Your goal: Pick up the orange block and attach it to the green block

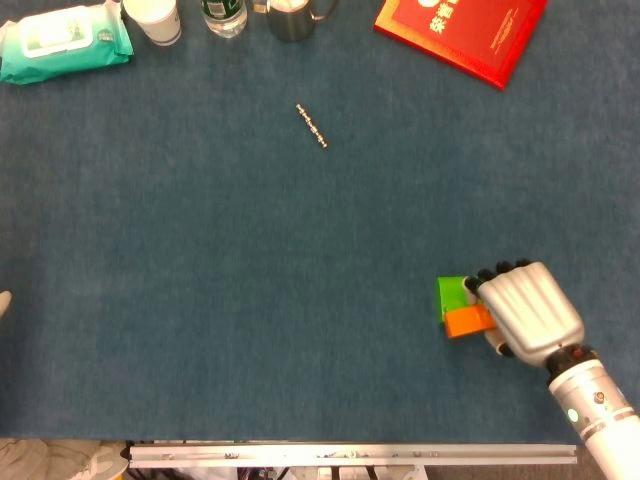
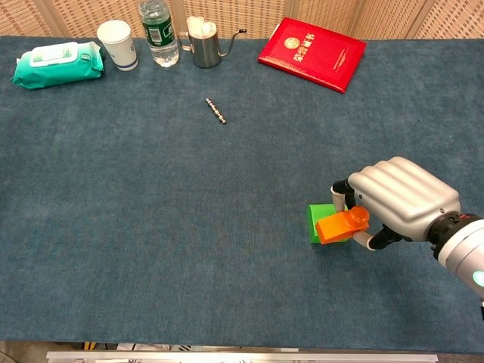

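Note:
The green block (image 1: 453,294) (image 2: 318,218) stands on the blue table cloth at the right front. My right hand (image 1: 528,310) (image 2: 397,199) holds the orange block (image 1: 467,322) (image 2: 340,225) and has it low against the near side of the green block, tilted, partly covering it in the chest view. Whether the two blocks are pressed together I cannot tell. The right end of the orange block shows between the hand's fingers in the chest view. My left hand is out of both views but for a fingertip at the left edge of the head view.
A small metal rod (image 1: 312,126) (image 2: 216,110) lies mid-table. Along the far edge stand a wipes pack (image 2: 57,63), a paper cup (image 2: 118,43), a bottle (image 2: 158,32), a metal pitcher (image 2: 203,43) and a red booklet (image 2: 311,52). The table's front rail (image 1: 350,455) runs close below.

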### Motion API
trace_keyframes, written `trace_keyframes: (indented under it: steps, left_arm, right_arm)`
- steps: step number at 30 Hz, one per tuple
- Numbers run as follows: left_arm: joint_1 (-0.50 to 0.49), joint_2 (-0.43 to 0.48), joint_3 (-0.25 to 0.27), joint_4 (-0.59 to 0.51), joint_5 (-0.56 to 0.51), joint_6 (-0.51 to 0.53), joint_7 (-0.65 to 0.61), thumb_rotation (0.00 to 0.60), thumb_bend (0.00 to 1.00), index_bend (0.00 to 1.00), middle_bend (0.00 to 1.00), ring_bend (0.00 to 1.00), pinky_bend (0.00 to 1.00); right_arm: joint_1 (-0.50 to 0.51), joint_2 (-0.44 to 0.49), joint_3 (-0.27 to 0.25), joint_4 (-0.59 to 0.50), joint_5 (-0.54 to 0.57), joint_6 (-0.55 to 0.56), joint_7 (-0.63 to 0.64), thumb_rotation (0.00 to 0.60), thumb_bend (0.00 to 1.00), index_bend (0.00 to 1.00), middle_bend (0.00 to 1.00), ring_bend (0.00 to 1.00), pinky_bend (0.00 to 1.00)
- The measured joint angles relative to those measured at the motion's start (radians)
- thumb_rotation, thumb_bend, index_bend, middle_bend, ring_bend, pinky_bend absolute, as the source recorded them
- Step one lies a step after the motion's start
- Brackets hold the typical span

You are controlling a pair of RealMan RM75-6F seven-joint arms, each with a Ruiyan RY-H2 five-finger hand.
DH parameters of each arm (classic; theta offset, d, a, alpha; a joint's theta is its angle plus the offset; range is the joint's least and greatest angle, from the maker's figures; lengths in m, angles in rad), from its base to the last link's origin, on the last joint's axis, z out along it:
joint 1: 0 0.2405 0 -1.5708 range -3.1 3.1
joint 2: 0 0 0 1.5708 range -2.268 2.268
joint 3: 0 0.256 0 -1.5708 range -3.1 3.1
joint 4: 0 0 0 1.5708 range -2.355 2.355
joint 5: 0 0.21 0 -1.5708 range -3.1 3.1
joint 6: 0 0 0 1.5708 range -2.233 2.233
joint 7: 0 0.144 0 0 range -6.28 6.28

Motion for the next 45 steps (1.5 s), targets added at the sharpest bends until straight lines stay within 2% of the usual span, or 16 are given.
trace_keyframes:
  steps: [17, 25, 37, 45]
  left_arm:
    - [0.001, 0.004, 0.002, -0.015, -0.006, -0.004, 0.014, 0.6, 0.17, 0.17, 0.19, 0.18, 0.13]
    - [0.001, 0.007, 0.004, -0.016, -0.01, -0.01, 0.01, 0.6, 0.17, 0.17, 0.19, 0.18, 0.13]
    - [0.002, 0.01, 0.005, -0.017, -0.015, -0.013, 0.007, 0.6, 0.17, 0.17, 0.19, 0.18, 0.13]
    - [0.0, 0.014, 0.003, -0.025, -0.015, -0.014, 0.013, 0.6, 0.17, 0.17, 0.19, 0.18, 0.13]
  right_arm:
    - [-0.021, 0.056, -0.033, 0.034, -0.077, -0.114, 0.036, 0.6, 0.33, 0.62, 0.5, 0.42, 0.47]
    - [-0.029, 0.06, -0.002, 0.069, -0.058, -0.131, 0.039, 0.6, 0.33, 0.63, 0.5, 0.42, 0.47]
    - [-0.012, 0.06, 0.081, 0.126, 0.015, -0.149, 0.026, 0.6, 0.33, 0.63, 0.5, 0.42, 0.47]
    - [-0.009, 0.13, 0.075, 0.055, 0.0, -0.174, 0.073, 0.6, 0.33, 0.63, 0.5, 0.42, 0.47]
